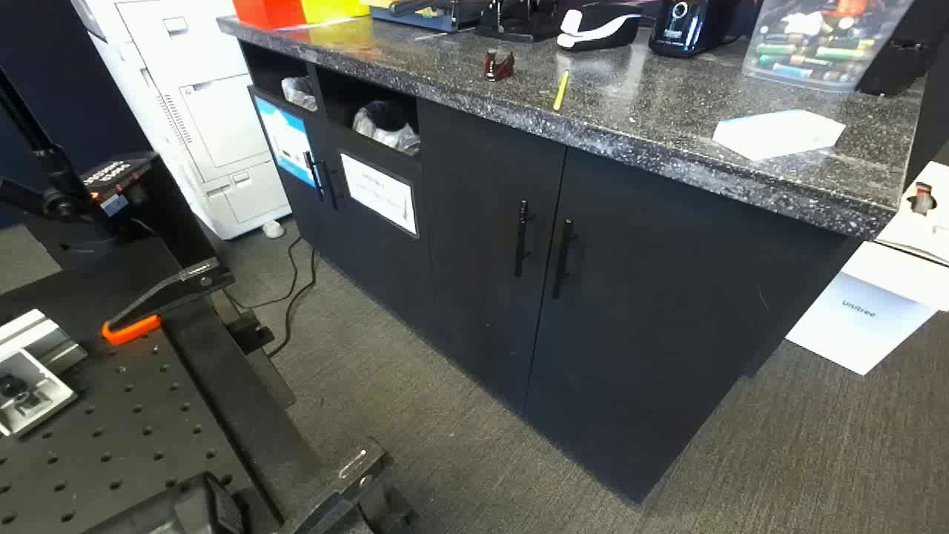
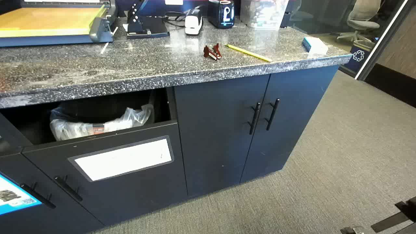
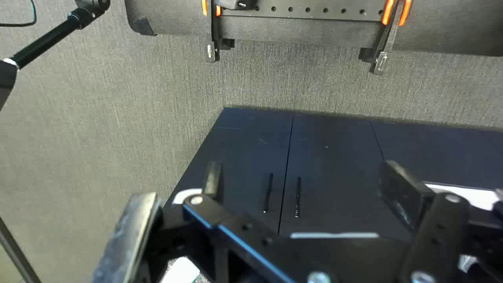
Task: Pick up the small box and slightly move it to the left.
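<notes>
This is an office, shown by the supplies on its speckled counter (image 2: 136, 61): a paper trimmer (image 2: 58, 39), a white-and-black stapler (image 2: 192, 24), an electric pencil sharpener (image 2: 224, 16), a staple remover (image 2: 212, 54) and a yellow pencil (image 2: 248, 52). A floor-standing white copier (image 1: 215, 141) is beside the dark cabinets (image 1: 485, 222). Grey carpet (image 2: 364, 136) covers the floor, and beyond the counter's end are a swivel chair (image 2: 365, 14) and a blue recycling bin (image 2: 358, 60). A perforated mounting plate (image 1: 130, 434) adds a note of the lab.
</notes>
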Motion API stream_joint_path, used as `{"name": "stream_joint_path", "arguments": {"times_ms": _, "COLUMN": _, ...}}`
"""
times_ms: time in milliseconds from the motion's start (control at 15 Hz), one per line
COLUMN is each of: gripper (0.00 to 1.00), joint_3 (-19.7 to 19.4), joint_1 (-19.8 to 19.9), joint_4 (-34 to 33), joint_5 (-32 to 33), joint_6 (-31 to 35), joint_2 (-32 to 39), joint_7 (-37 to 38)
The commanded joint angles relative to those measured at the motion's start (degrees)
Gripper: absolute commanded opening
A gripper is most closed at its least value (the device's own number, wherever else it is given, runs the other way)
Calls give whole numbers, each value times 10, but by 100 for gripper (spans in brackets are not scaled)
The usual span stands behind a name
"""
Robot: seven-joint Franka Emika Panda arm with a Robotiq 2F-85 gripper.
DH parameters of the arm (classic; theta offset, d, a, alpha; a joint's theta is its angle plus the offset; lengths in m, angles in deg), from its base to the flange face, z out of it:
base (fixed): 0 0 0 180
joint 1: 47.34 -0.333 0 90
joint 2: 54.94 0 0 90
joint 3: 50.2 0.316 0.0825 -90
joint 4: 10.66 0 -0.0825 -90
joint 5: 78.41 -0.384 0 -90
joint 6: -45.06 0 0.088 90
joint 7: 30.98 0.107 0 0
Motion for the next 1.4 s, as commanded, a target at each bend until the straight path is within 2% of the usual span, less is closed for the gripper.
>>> {"name": "stream_joint_path", "arguments": {"times_ms": 0, "gripper": 100, "joint_3": -6, "joint_1": -7, "joint_4": 0, "joint_5": 6, "joint_6": -2, "joint_2": 2, "joint_7": 5}}
{"name": "stream_joint_path", "arguments": {"times_ms": 333, "gripper": 100, "joint_3": -7, "joint_1": -7, "joint_4": 0, "joint_5": 6, "joint_6": -2, "joint_2": 5, "joint_7": 5}}
{"name": "stream_joint_path", "arguments": {"times_ms": 533, "gripper": 100, "joint_3": -26, "joint_1": 34, "joint_4": -57, "joint_5": 30, "joint_6": 27, "joint_2": 88, "joint_7": -1}}
{"name": "stream_joint_path", "arguments": {"times_ms": 800, "gripper": 100, "joint_3": -71, "joint_1": 85, "joint_4": -131, "joint_5": 61, "joint_6": 115, "joint_2": 214, "joint_7": -10}}
{"name": "stream_joint_path", "arguments": {"times_ms": 1067, "gripper": 100, "joint_3": -105, "joint_1": 104, "joint_4": -213, "joint_5": 64, "joint_6": 213, "joint_2": 354, "joint_7": -20}}
{"name": "stream_joint_path", "arguments": {"times_ms": 1333, "gripper": 100, "joint_3": -133, "joint_1": 97, "joint_4": -333, "joint_5": 36, "joint_6": 241, "joint_2": 502, "joint_7": -27}}
